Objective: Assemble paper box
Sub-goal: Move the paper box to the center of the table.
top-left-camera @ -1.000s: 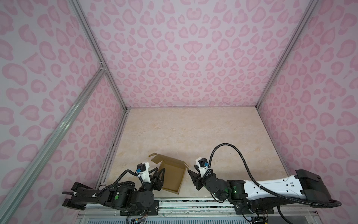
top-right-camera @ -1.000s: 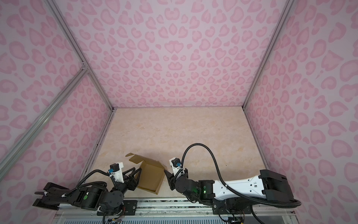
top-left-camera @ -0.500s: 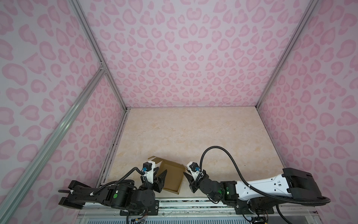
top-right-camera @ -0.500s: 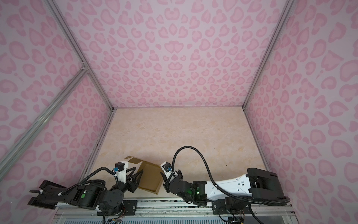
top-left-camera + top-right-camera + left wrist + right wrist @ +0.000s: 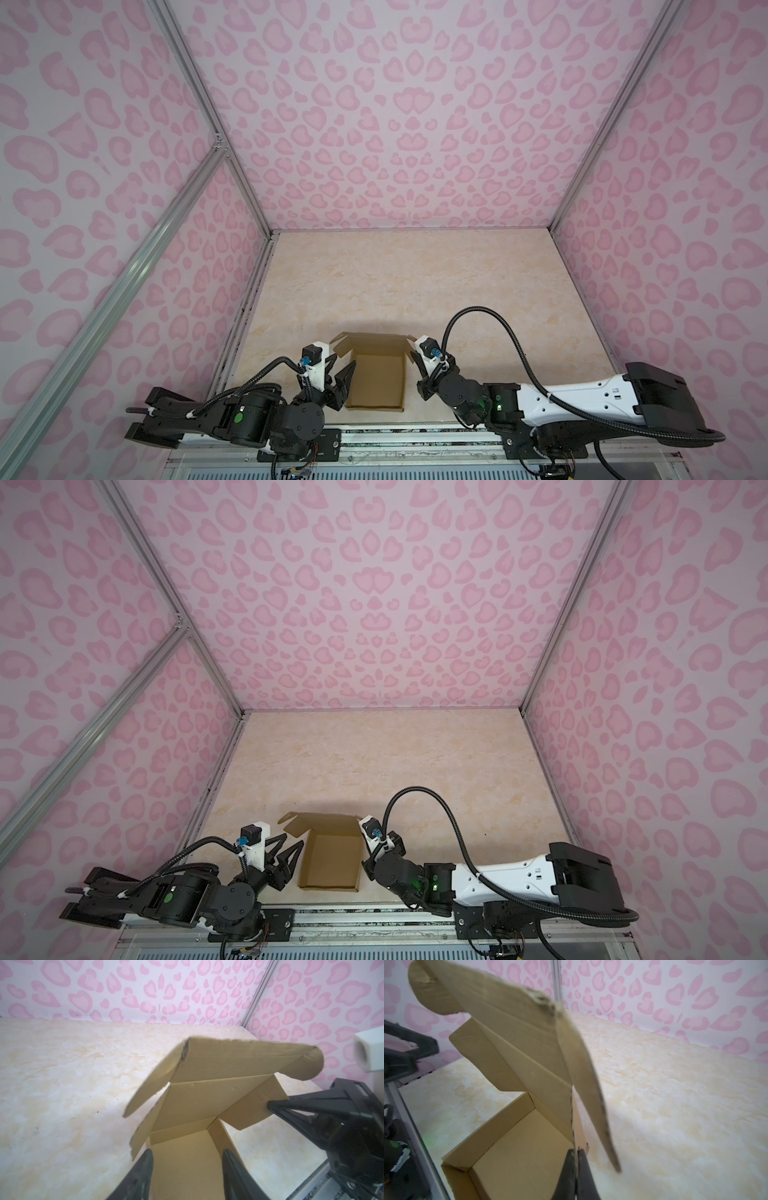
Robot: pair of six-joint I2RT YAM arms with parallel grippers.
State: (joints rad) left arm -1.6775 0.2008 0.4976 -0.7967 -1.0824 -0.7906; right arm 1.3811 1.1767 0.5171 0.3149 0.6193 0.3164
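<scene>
In both top views I count one paper box (image 5: 376,380) (image 5: 330,862), one table (image 5: 415,282) and my two pincers. The box sits at the near edge of the table, between the pincers. It is plain brown cardboard, shallow and open, with low walls and its lid (image 5: 370,343) raised at the far end. My left pincer (image 5: 341,368) stands just left of the box with its fingers spread, holding nothing. My right pincer (image 5: 414,360) is at the box's far right corner. From my left wrist, the left pincer (image 5: 187,1167) has its fingers well apart. The box floor shows between them and nothing is gripped. The lid (image 5: 228,1068) leans over the box with a creased strip along its top and two wings (image 5: 145,1095) folded down on each side, four in all. The tip of the right pincer (image 5: 269,1104) meets the lower right wing. From my right wrist, the right pincer (image 5: 576,1157) is pressed together, and a cardboard edge on the right side of the box (image 5: 519,1157) runs in between its fingers. I cannot tell whether that edge is the wall or a wing.
</scene>
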